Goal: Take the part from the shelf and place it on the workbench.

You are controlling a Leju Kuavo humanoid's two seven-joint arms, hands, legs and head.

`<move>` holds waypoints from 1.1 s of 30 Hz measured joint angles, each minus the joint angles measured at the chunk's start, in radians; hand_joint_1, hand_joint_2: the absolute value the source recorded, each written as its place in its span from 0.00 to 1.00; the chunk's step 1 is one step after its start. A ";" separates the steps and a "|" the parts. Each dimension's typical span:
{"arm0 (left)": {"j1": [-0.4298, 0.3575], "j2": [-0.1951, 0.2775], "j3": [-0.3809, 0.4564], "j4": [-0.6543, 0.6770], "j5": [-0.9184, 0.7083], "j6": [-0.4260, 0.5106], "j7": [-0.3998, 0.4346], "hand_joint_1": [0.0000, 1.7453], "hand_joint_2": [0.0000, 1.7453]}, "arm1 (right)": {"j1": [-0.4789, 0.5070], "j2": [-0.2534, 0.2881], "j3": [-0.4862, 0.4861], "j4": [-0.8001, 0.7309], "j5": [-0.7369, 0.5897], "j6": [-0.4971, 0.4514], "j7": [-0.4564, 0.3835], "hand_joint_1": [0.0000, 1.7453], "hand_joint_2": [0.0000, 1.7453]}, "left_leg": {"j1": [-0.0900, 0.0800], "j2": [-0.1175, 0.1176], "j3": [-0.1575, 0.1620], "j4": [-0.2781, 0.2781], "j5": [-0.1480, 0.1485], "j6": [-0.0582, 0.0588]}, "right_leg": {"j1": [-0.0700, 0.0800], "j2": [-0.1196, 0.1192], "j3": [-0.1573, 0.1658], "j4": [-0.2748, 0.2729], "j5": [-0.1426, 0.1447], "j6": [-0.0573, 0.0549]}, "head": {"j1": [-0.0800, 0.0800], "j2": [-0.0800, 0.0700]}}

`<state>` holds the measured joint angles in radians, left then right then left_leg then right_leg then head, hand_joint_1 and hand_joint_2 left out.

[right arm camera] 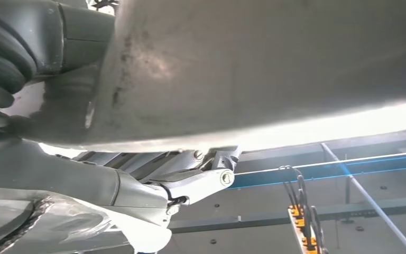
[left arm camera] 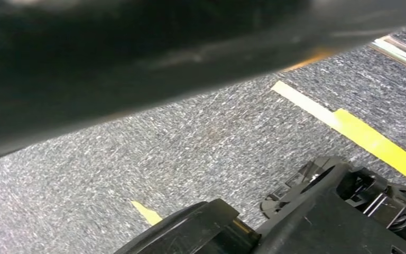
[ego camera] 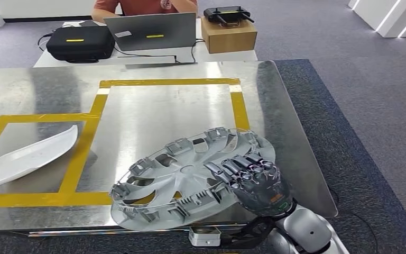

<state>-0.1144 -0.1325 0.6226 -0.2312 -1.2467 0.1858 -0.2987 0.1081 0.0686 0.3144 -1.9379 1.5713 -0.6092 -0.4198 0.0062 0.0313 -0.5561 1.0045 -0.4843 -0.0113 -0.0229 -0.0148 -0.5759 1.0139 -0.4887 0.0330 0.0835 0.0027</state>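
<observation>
A silver wheel cover [ego camera: 185, 177] lies inner side up, tilted, over the near right part of the metal workbench [ego camera: 153, 111]. Its near edge juts past the bench's front. My right hand [ego camera: 254, 180] grips its right rim, with the dark fingers curled over the top edge. In the right wrist view the cover's grey underside [right arm camera: 269, 63] spans the picture, with my right hand [right arm camera: 26, 69] clamped on it. The left wrist view looks down at grey carpet and yellow floor tape.
A white curved panel [ego camera: 29, 156] lies on the bench's left inside yellow tape outlines. Behind the bench a person sits at a table with a laptop [ego camera: 150, 30], a black case [ego camera: 80, 42] and a cardboard box [ego camera: 228, 34]. Carpet runs along the right.
</observation>
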 joint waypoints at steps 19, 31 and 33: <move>-0.001 0.000 0.008 0.000 -0.009 0.000 0.009 0.00 0.75 | 0.000 0.000 -0.003 0.007 0.000 0.004 0.015 0.00 1.00 | 0.000 0.000 0.000 0.000 0.000 0.000 | 0.000 0.000 0.000 0.000 0.000 0.000 | 0.000 0.000; -0.002 0.000 0.025 0.000 -0.030 0.001 0.022 0.00 0.00 | -0.015 -0.003 -0.002 0.027 0.000 0.023 0.100 0.00 1.00 | 0.000 0.000 0.000 0.000 0.000 0.000 | 0.000 0.000 0.000 0.000 0.000 0.000 | 0.000 0.000; -0.002 0.000 0.025 0.000 -0.036 0.001 0.024 0.00 0.00 | -0.021 -0.010 -0.002 0.034 0.000 0.029 0.135 0.00 1.00 | 0.000 0.000 0.000 0.000 0.000 0.000 | 0.000 0.000 0.000 0.000 0.000 0.000 | 0.000 0.000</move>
<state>-0.1160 -0.1328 0.6477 -0.2312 -1.2822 0.1865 -0.2749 0.0873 0.0583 0.3127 -1.9035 1.5713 -0.5797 -0.2851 0.0062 0.0313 -0.5561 1.0046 -0.4843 -0.0113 -0.0229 -0.0148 -0.5757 1.0139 -0.4887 0.0330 0.0836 0.0027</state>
